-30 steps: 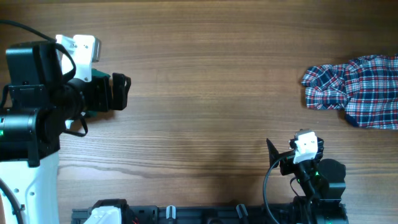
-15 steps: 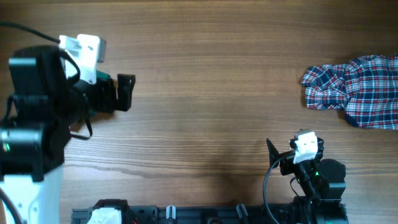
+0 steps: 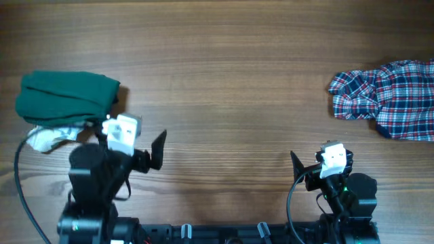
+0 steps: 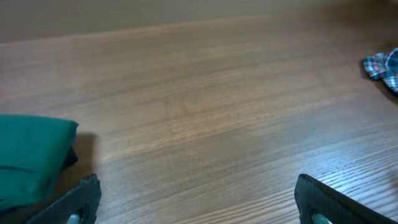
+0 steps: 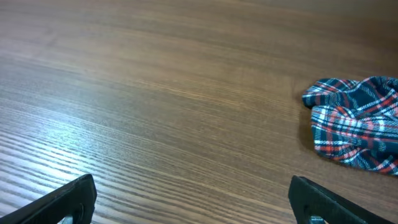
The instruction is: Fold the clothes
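Note:
A folded green garment [image 3: 64, 98] lies at the left of the table on top of a white cloth [image 3: 47, 137]; its corner shows in the left wrist view [image 4: 31, 158]. A crumpled plaid shirt [image 3: 390, 98] lies at the far right, also in the right wrist view [image 5: 354, 127] and at the edge of the left wrist view [image 4: 384, 67]. My left gripper [image 4: 199, 202] is open and empty, raised at the front left, apart from the green garment. My right gripper [image 5: 193, 199] is open and empty at the front right, well short of the plaid shirt.
The wooden table [image 3: 224, 88] runs across the view. A dark rail [image 3: 224, 234] with both arm bases runs along the front edge.
My left arm has drawn back from over the green garment toward the front edge, uncovering the folded garment. The right arm and the plaid shirt have not moved.

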Controlling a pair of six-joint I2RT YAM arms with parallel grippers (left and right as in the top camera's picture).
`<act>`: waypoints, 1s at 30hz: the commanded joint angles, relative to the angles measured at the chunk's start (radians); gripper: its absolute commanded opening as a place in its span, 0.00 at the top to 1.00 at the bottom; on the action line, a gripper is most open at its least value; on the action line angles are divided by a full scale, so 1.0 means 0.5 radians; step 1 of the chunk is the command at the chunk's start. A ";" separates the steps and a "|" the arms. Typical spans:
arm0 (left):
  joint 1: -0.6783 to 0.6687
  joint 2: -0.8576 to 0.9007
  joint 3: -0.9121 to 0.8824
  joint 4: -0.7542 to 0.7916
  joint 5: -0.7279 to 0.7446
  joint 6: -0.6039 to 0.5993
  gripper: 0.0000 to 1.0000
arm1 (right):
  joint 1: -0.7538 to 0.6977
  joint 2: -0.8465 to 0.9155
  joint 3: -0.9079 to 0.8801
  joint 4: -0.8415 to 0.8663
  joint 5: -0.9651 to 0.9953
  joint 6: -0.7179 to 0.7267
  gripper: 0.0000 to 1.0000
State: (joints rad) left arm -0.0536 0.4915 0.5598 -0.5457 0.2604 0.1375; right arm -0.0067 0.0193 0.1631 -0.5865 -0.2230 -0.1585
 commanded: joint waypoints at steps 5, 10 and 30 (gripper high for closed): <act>-0.011 -0.679 -0.393 0.026 0.039 0.009 0.00 | -0.008 -0.024 -0.007 0.003 0.018 0.006 0.01; -0.011 -0.923 -0.655 0.178 0.038 0.011 0.00 | -0.008 -0.024 -0.007 0.003 0.018 0.006 0.01; -0.011 -0.977 -0.948 0.559 0.031 -0.005 0.00 | -0.008 -0.024 -0.007 0.004 0.018 0.006 0.01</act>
State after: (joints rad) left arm -0.0536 0.0139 0.0944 -0.2714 0.2672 0.1371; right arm -0.0067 0.0193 0.1631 -0.5861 -0.2230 -0.1585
